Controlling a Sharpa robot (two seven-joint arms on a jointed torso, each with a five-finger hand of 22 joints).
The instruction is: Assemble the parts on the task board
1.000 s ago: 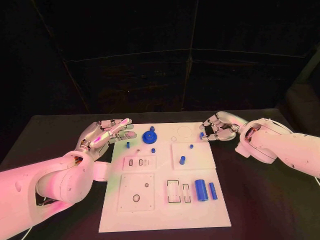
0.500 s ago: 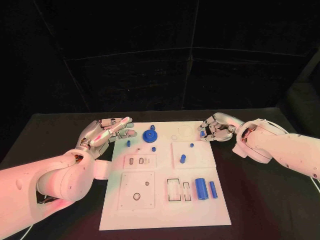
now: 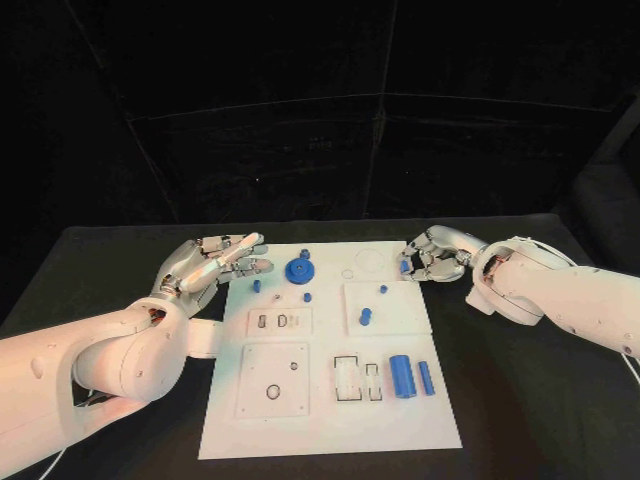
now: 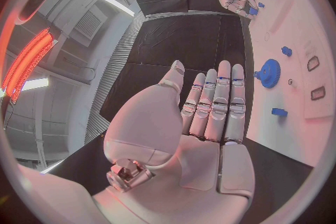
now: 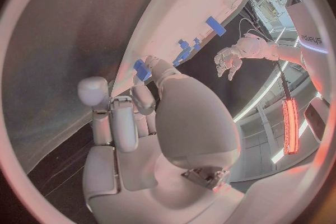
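The white task board (image 3: 335, 420) lies in the middle of the black table. My right hand (image 3: 436, 254) hovers at the board's far right corner and has its open fingertips around a small blue part (image 3: 405, 267), not yet gripping it; the part also appears beside the thumb (image 5: 142, 71). My left hand (image 3: 209, 263) hangs over the board's far left edge with its fingers spread and nothing in them (image 4: 210, 117). A blue gear (image 3: 300, 270) stands just right of the left hand. Two blue cylinders (image 3: 402, 377) lie near the board's right edge.
Several small blue pegs (image 3: 365, 319) stand on the board's far half. Slots (image 3: 280, 322) and rectangular recesses (image 3: 356, 381) open in its raised panels, and a round hole (image 3: 273, 394) sits in the near left panel. Black table (image 3: 536, 400) surrounds the board.
The right hand has shifted very slightly at the board's far right corner, the blue part still between its open fingertips. The left hand has hardly moved.
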